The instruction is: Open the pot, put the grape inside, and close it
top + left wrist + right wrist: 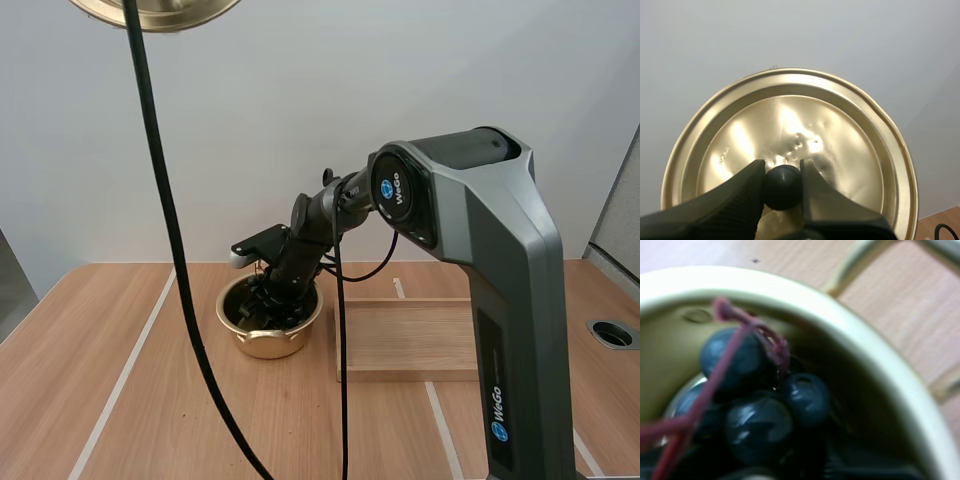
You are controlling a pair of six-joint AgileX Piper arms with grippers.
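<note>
Pot [270,343] beside wooden tray [410,340] holds grapes [757,425] and our right gripper [268,300], grip unclear; left gripper [781,167] clamps lid [850,145] knob [782,189].

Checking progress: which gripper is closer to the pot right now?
Right. The right gripper is down inside the pot with the grapes; the left gripper holds the lid high above.

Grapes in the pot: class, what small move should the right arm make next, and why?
Probably lift the right gripper up out of the pot, leaving the grapes behind: they lie inside it, and the left gripper holds the lid by its knob, ready to close.
</note>
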